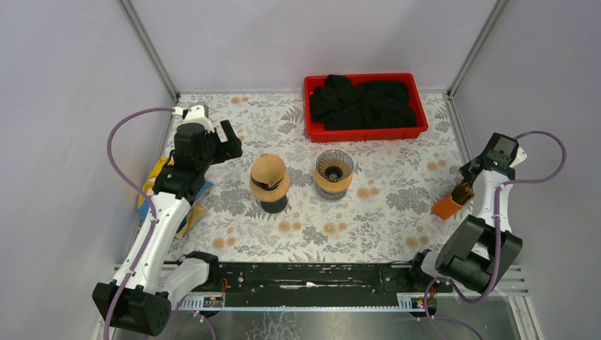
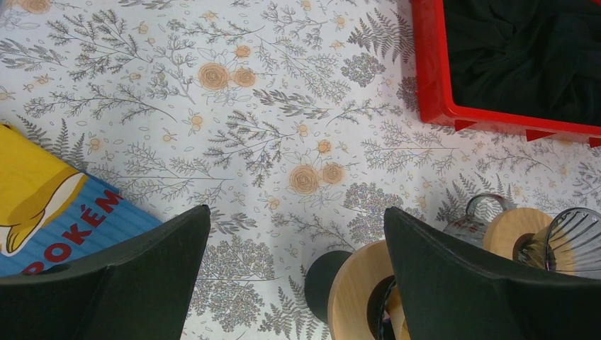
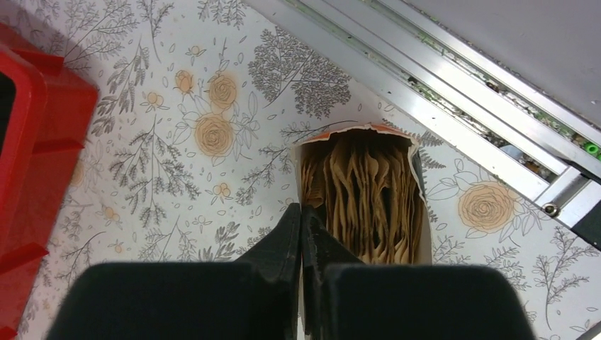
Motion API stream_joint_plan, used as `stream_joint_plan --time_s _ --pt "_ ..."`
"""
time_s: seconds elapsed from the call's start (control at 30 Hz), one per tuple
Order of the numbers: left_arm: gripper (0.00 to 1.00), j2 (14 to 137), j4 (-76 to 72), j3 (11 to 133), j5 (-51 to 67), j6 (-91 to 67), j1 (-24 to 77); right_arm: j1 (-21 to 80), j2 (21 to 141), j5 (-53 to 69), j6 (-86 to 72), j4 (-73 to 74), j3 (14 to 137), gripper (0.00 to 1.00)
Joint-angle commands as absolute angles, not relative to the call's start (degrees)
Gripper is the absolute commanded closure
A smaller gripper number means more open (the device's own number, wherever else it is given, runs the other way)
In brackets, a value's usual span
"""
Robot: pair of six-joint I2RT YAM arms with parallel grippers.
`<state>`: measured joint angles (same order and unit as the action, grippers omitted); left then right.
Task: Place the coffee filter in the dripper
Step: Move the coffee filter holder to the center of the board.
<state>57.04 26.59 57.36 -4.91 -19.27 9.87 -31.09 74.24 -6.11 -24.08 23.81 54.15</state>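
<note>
My right pincer [image 3: 302,212] is clenched at the mouth of the filter pack [image 3: 368,191]; my left pincer [image 2: 295,212] hangs released above the flowered tabletop [image 2: 283,106].

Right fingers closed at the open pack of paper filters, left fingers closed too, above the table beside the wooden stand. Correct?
No. The left fingers are wide open, not closed; the left wrist view shows patterned table between them. The rest stands: right fingers closed at the pack of filters, left ones beside the wooden stand.
</note>
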Motion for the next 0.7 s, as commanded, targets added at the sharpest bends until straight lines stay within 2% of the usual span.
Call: stream_joint_plan --time_s 0.0,0.23,0.67 --pt "0.0 56.0 23.8 57.4 -4.2 -18.5 9.3 -29.4 72.7 -3.4 -24.2 23.6 56.9 0.98" --pt "0.0 55.6 23.8 57.3 -4.2 -18.5 9.1 -18.1 75.1 -8.2 -25.7 23.8 59.0 1.0" --pt "0.0 55.2 23.8 57.3 -5.0 -18.2 8.9 -4.7 81.4 -14.2 -22.4 24.8 64.1 1.0"
